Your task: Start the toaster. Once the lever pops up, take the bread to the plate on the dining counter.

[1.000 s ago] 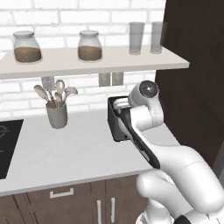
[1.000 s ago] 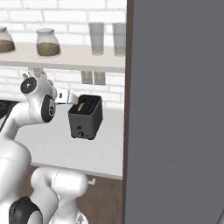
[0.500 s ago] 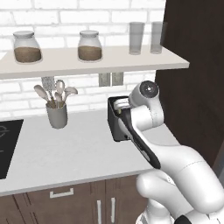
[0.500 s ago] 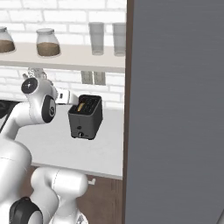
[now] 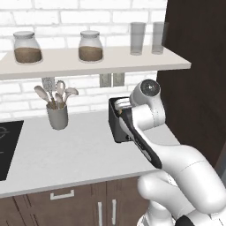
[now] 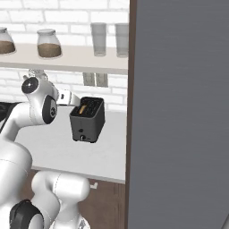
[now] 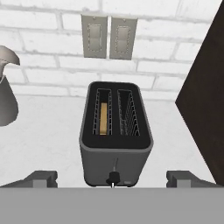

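White brick wall (image 5: 66, 13) behind; pale shelf (image 5: 88, 64) at 12 o'clock; grey worktop (image 5: 66, 154) below; dark tall cabinet (image 5: 194, 88) at 3 o'clock; black cooktop (image 5: 6, 148) at 9.

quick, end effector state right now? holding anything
End effector: open, fingertips spread wide to either side of the toaster, holding nothing. The bread sits in the toaster's left slot.

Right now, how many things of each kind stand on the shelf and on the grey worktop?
Jars: 2
Glasses: 2
Utensil cup: 1
Toaster: 1
Bread slice, in the toaster's slot: 1
Total: 7
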Available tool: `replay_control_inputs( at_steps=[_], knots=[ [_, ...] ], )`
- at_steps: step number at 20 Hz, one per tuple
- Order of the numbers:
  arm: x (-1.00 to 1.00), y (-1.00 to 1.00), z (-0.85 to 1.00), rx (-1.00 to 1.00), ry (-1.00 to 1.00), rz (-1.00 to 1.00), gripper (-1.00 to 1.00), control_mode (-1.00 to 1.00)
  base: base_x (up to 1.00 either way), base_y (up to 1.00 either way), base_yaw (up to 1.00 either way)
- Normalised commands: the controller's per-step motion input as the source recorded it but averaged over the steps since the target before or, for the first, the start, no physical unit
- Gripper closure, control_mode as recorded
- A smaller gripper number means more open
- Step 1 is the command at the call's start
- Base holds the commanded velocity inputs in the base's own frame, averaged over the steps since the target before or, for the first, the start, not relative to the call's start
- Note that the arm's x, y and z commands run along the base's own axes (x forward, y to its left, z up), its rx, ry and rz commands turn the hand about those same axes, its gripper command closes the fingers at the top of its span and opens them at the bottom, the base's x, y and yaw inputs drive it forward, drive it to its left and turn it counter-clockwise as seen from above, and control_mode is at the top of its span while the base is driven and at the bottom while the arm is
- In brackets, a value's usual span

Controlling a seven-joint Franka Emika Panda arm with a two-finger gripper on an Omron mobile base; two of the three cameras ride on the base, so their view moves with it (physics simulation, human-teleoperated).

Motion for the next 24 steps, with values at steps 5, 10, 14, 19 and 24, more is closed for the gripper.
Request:
replay_control_inputs(
  at_steps=[5,10,14,19,24],
  knots=[
    [0.00,0.00,0.00,0.00,0.00,0.00,-1.00,-1.00,0.00,0.00,0.00],
    [0.00,0.00,0.00,0.00,0.00,0.00,-1.00,-1.00,0.00,0.00,0.00],
    [0.00,0.00,0.00,0.00,0.00,0.00,-1.00,-1.00,0.00,0.00,0.00],
    [0.00,0.00,0.00,0.00,0.00,0.00,-1.00,-1.00,0.00,0.00,0.00],
    [0.00,0.00,0.00,0.00,0.00,0.00,-1.00,-1.00,0.00,0.00,0.00]
  ],
)
